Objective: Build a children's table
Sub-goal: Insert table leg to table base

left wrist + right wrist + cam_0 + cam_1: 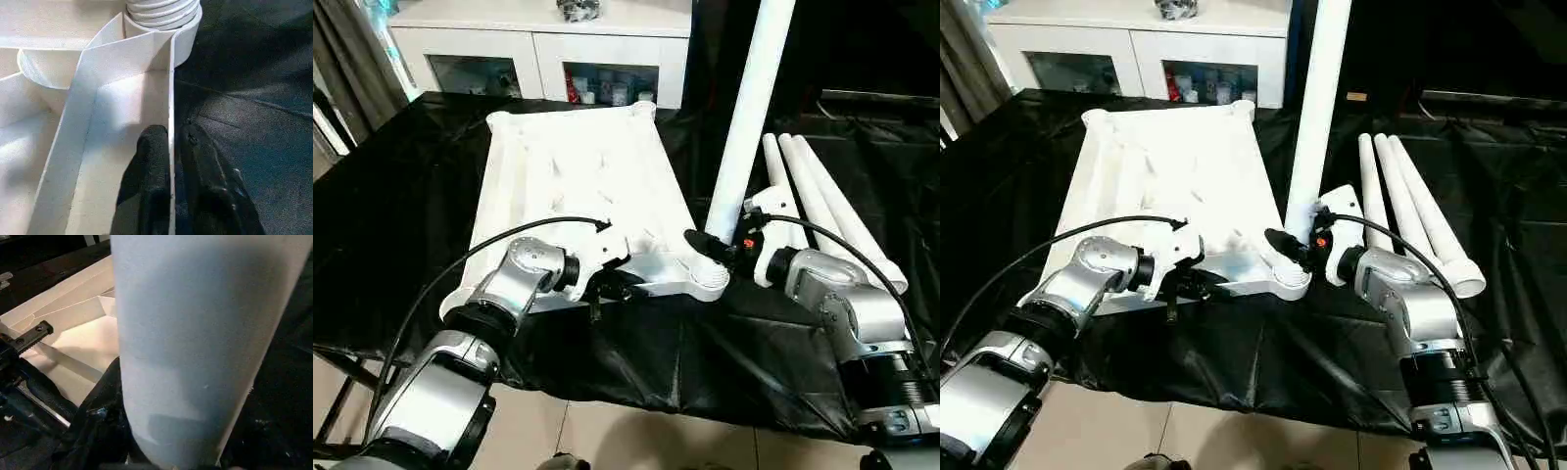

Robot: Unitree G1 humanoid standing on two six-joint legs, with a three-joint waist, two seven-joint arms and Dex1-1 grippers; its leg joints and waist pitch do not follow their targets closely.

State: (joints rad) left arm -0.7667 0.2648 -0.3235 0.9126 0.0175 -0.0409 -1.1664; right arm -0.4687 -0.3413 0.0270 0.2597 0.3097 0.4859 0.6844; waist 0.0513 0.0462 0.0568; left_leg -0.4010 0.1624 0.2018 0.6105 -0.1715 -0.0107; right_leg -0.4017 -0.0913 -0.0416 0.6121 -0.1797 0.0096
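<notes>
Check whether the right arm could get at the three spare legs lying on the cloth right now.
Probably not yet: the right gripper is closed on the upright leg, though the spare legs lie unobstructed beside it.

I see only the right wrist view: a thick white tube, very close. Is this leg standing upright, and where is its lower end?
Observer: Yes, the upright leg stands in the near right corner socket of the tabletop. The right hand grips it low.
Operator: What is the left hand doing?
Observer: The left hand clamps the tabletop's near rim wall, one finger on each side.
Operator: How many legs are not mounted?
Observer: Three spare legs lie side by side on the black cloth, right of the tabletop.
</notes>
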